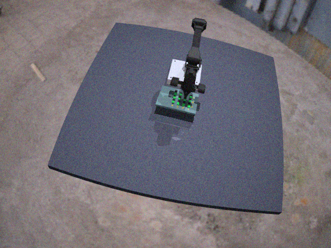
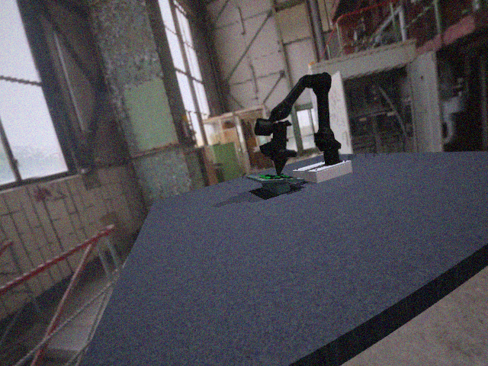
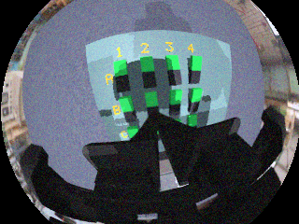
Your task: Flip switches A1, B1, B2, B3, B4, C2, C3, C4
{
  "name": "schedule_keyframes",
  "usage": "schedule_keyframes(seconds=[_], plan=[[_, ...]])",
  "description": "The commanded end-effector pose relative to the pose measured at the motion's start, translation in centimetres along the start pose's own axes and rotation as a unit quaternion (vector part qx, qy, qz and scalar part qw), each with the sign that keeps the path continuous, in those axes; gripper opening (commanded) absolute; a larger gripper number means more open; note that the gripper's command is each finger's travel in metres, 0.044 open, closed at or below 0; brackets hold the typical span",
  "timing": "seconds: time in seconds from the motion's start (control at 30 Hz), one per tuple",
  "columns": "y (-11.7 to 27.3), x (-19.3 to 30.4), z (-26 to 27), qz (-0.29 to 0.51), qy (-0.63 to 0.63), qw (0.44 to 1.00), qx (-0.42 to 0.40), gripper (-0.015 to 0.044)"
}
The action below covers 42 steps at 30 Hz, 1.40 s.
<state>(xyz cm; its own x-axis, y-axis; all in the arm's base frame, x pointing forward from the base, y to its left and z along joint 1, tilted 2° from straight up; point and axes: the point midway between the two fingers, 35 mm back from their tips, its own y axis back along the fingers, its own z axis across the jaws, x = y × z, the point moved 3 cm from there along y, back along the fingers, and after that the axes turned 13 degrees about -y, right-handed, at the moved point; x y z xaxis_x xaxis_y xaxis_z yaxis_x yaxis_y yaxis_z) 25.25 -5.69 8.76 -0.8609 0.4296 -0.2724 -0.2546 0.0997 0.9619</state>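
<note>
Above the columns 1 and 4 side of row A, open air is leaving room for a pass over the panel [image 1: 165, 99] [image 2: 256, 178] [image 3: 100, 70]. Raised switch ends are standing up in close rows, leaving only narrow strips between columns. The closed gripper [image 1: 185, 98] [image 2: 279, 174] [image 3: 155, 116] is blocking the space over row C's middle.

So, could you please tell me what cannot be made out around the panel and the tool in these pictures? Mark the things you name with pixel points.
- C2 and most of C3: hidden behind the tool [image 3: 154, 113] in the wrist view.
- Black half of B2: largely covered by the tool tip, wrist view.
- Printed labels on the panel [image 1: 164, 101] [image 3: 220, 61]: too small and grainy to read, top view.
- Single switches: too small and seen edge-on, exterior view.
</note>
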Motion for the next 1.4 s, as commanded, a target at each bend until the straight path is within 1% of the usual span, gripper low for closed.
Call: schedule_keyframes(seconds=[0.0, 1.33, 1.37], plan=[[-0.15, 0.01, 0.06, 0.001, 0.001, 1.000, -0.002, 0.0000], [-0.69, 0.02, 0.05, 0.001, 0.001, 1.000, -0.002, 0.0000], [-0.27, -0.04, 0.02, 0.000, 0.000, 1.000, 0.000, 0.0000]])
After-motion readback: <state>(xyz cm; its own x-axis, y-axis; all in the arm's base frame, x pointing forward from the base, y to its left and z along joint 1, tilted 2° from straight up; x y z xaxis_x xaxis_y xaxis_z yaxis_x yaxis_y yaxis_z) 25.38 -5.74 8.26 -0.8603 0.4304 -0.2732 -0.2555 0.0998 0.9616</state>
